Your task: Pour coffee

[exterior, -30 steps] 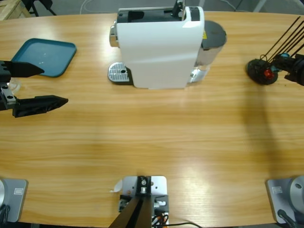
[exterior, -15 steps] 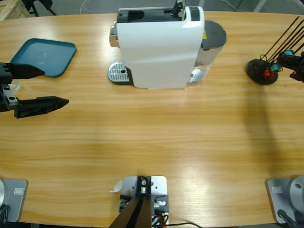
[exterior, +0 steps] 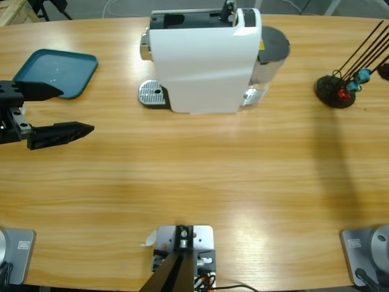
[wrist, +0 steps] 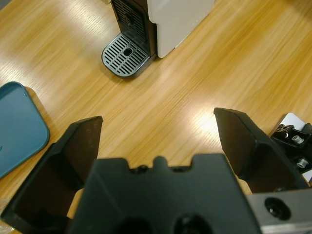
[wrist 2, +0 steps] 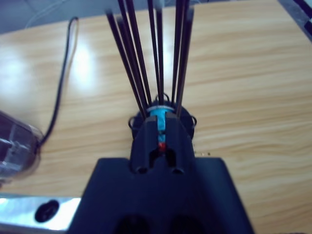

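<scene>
I have the left gripper at the left end of the table, its fingers spread wide with nothing between them. One finger lies by the near edge of the teal tray, and the other points out over bare wood. Looking along that gripper from the left wrist, I see the same open fork. Between the two fingers is wood, and beyond them the metal drip grate at the foot of the coffee machine. A corner of the tray shows on the left.

From above, the white coffee machine stands at the far middle of the table. Its drip grate sticks out to the left and its grey-lidded water tank is on the right.

The right gripper only just shows at the right edge, near the capsule rack but apart from it. In the right wrist view, this gripper has its fingers drawn close, with a thin slit between them, and they hold nothing. Through the slit I see a blue capsule and a red capsule on the rack, whose black rods rise toward the camera. A black cable trails across the wood.

I cannot find the coffee in any view.
</scene>
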Tool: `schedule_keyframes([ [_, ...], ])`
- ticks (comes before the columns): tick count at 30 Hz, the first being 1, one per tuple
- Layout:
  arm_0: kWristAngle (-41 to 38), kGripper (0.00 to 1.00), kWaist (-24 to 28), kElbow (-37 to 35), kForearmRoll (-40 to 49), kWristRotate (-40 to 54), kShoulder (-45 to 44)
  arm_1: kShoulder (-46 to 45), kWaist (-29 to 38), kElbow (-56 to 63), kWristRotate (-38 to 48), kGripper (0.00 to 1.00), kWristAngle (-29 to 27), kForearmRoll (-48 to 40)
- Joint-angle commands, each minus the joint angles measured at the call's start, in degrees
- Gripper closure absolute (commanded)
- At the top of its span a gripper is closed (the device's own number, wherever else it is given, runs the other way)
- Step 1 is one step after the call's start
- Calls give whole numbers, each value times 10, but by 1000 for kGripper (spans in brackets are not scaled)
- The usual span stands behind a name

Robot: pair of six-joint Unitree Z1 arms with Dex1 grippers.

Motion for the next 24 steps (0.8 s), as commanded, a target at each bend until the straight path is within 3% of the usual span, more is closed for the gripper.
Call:
schedule_keyframes([
  [1, -6, 0, -6, 26, -14, -15, 21, -24, 11, -40, 8, 502, 2, 75],
  [2, -6, 0, -6, 26, -14, -15, 22, -23, 11, -40, 14, 381, 4, 86],
  [13, -6, 0, -7, 27, -16, -17, 23, 41, 13, -11, 45, 403, 39, 36],
  [20, -6, 0, -9, 28, -22, -19, 25, 67, 13, -6, 44, 402, 28, 35],
  [23, -6, 4, -9, 31, -22, -19, 22, 94, 13, -6, 43, 428, 26, 21],
  [24, -5, 4, -9, 32, -22, -20, 21, 102, 13, -5, 43, 485, 26, 15],
])
